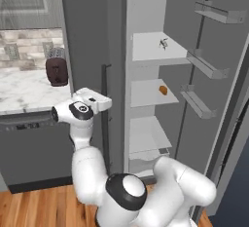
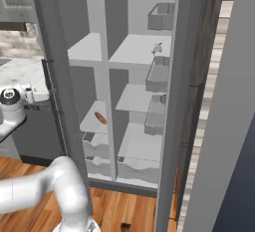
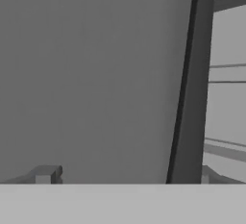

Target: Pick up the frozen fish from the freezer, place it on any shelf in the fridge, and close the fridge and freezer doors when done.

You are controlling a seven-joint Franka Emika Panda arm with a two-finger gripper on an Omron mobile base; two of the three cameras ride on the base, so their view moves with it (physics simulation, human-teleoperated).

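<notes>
My fingers stand wide apart, empty, facing the freezer door. The fish already lies on the top fridge shelf, well to my right, beyond that door's edge.

A home kitchen: a tall dark grey refrigerator beside a marble counter, a toaster, tiled backsplash and wood floor
</notes>
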